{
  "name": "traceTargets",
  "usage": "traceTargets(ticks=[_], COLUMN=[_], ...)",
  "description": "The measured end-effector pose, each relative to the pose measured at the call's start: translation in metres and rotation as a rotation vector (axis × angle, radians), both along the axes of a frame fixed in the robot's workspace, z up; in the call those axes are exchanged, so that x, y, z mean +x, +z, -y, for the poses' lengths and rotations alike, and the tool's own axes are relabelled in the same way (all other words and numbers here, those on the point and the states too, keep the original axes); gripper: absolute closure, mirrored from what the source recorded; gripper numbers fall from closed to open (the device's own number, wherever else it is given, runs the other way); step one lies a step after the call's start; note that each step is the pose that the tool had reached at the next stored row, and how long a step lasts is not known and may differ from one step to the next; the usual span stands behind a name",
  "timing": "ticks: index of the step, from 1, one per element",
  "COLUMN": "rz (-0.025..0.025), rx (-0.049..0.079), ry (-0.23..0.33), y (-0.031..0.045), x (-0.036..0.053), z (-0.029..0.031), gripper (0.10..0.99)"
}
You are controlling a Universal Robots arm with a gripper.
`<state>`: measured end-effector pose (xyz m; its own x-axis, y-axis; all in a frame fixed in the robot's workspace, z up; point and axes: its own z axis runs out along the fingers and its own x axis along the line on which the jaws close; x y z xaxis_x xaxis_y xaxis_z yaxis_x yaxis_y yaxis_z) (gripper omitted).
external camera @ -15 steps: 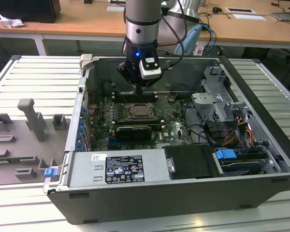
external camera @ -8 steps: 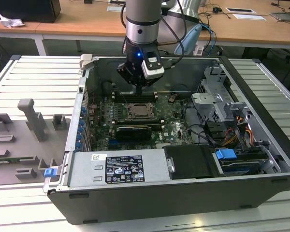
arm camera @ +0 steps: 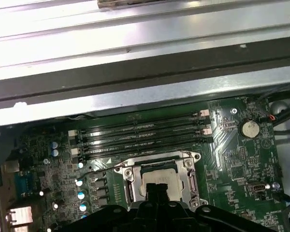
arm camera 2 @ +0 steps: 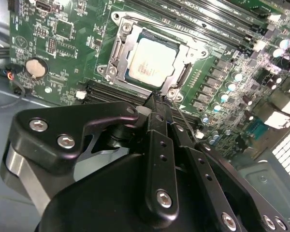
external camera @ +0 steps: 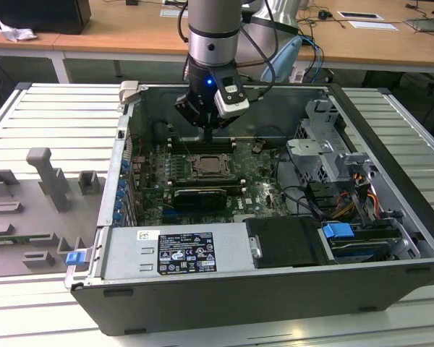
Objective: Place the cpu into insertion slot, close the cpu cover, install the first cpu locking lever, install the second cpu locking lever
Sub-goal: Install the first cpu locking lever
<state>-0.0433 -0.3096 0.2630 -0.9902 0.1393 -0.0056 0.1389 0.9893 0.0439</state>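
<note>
Open computer case [external camera: 289, 285] on the bench, with the arm reaching down into it over the motherboard [external camera: 264, 184]. The gripper [external camera: 208, 134] hangs just above the socket, on the side toward the memory slots [arm camera: 140, 135].

The cpu [arm camera 2: 150, 60] is already seated in the socket. The cover [arm camera 2: 120, 54] lies flat around it, and the chip's silver top shows through the square opening. So placing and closing look done.

In both wrist views the fingers look clenched together on nothing. The tips sit low at the socket edge, near the cover but not clearly touching it.

A thin lever wire [arm camera 2: 186, 121] runs out from the socket corner right beside the fingertips and seems loose. Can't tell if either lever is latched.

Judged step: first locking lever. That calls for a narrow closed tip on a thin springy wire, pushed down and sideways under its hook. It must not scrape the board parts packed close around the socket. Slip risk is high because the wire is thin.
</note>
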Motion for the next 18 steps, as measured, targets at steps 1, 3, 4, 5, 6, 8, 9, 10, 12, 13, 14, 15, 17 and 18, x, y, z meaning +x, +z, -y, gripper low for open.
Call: traceTargets(ticks=[1,3,4,5,6,8,9,10,12,13,14,15,17,18], rz=[0.0000,0.0000,0.0000,0.0001,0.0000,0.0000,0.0000,0.0000,0.0000,0.0000,0.0000,0.0000,0.0000,0.0000], rx=[0.000,0.000,0.000,0.000,0.000,0.000,0.000,0.000,0.000,0.000,0.000,0.000,0.000,0.000], ry=[0.019,0.038,0.056,0.072,0.081,0.102,0.111,0.127,0.158,0.171,0.181,0.193,0.207,0.219], y=[0.0000,0.0000,0.0000,0.0000,0.0000,0.0000,0.0000,0.0000,0.0000,0.0000,0.0000,0.0000,0.0000,0.0000], x=[0.0000,0.0000,0.0000,0.0000,0.0000,0.0000,0.0000,0.0000,0.0000,0.0000,0.0000,0.0000,0.0000,0.0000], z=[0.0000,0.0000,0.0000,0.0000,0.0000,0.0000,0.0000,0.0000,0.0000,0.0000,0.0000,0.0000,0.0000,0.0000], gripper=[0.980,0.980,0.980,0.980,0.980,0.980,0.980,0.980,0.980,0.980,0.980,0.980,0.980,0.980])
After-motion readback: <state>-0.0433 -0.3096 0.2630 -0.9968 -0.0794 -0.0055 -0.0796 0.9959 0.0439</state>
